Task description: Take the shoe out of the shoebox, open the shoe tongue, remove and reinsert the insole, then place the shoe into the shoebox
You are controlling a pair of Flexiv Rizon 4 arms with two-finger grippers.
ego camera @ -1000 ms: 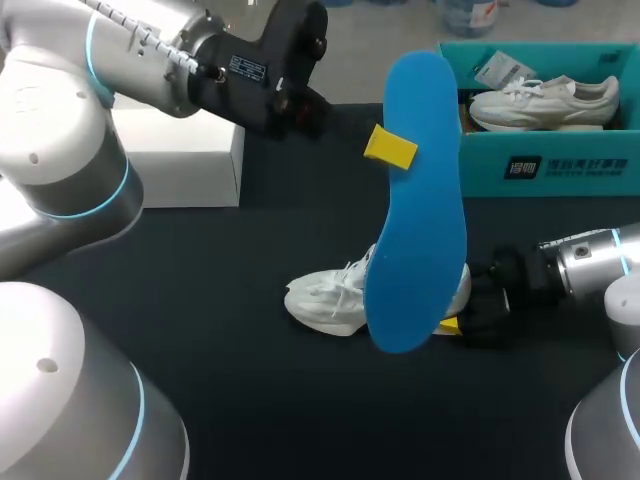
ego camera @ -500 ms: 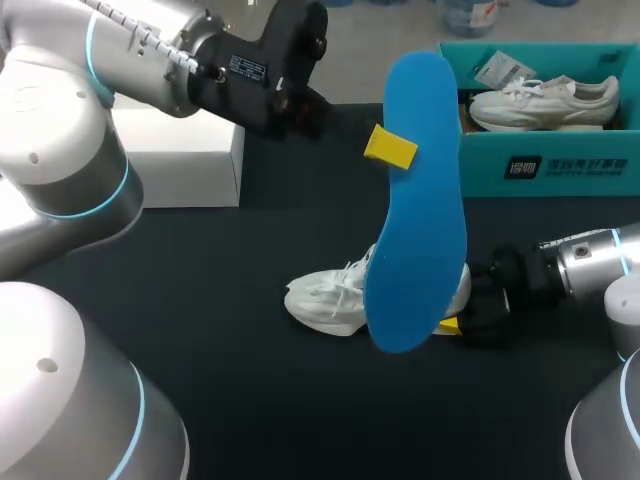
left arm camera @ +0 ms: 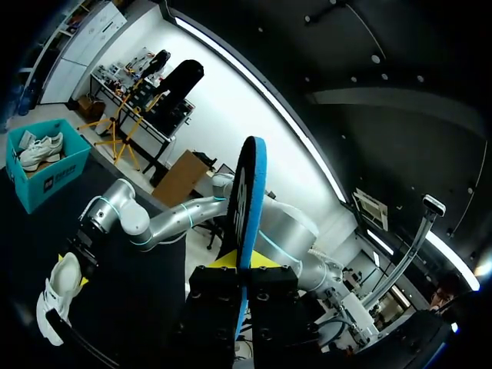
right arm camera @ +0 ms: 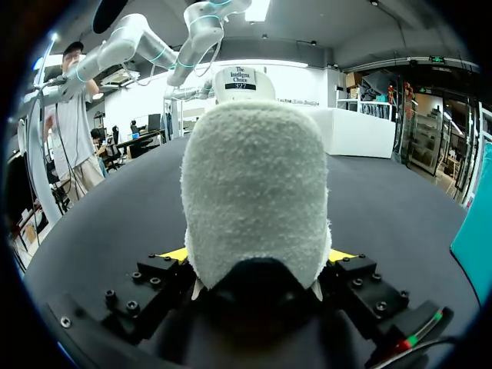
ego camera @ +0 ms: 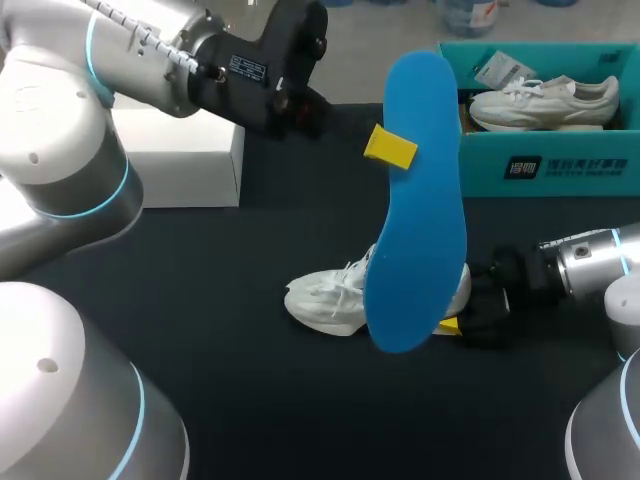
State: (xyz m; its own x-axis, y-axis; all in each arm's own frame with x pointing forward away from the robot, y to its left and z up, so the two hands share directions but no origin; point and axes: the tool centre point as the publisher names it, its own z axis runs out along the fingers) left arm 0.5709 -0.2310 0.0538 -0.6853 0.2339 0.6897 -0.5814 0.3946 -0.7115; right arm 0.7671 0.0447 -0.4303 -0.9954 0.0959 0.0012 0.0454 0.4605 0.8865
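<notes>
Left claw clamped on the insole, raised upright; right claw clamped on the heel of the shoe.
For reinsertion, the insole should likely be tilted toe-first into the opening while the right claw steadies the shoe on the tabletop, apart from the shoebox.

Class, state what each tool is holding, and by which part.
Left tool: the blue insole, by its side edge. Right tool: the white shoe, by its heel.
</notes>
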